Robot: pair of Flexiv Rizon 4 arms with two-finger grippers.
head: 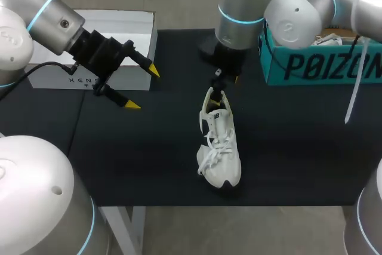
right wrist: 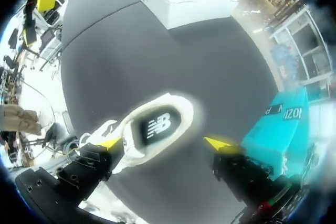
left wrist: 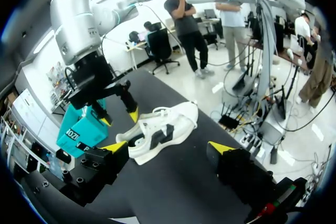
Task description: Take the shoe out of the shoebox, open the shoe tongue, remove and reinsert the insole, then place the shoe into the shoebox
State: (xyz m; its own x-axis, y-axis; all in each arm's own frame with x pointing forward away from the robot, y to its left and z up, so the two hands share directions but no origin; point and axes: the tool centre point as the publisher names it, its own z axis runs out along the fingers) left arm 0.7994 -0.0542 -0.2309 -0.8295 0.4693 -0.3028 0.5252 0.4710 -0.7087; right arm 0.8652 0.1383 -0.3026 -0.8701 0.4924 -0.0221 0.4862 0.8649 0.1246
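The white lace-up sneaker [head: 219, 147] is pictured on the black table mat [head: 149, 165], teal cardboard shoebox [head: 310, 67] at its two o'clock, heel flanked by the spread right gripper [right wrist: 165, 142], the left gripper [head: 143, 88] held empty and unclenched at ten o'clock; tongue-opening is judged next, a steadied heel being called for.

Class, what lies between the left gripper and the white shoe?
Only bare black table separates the left gripper from the shoe; the head view shows it.

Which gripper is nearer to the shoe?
Right. The right gripper hangs just above the heel of the shoe; the left gripper is off to the side, near the white box.
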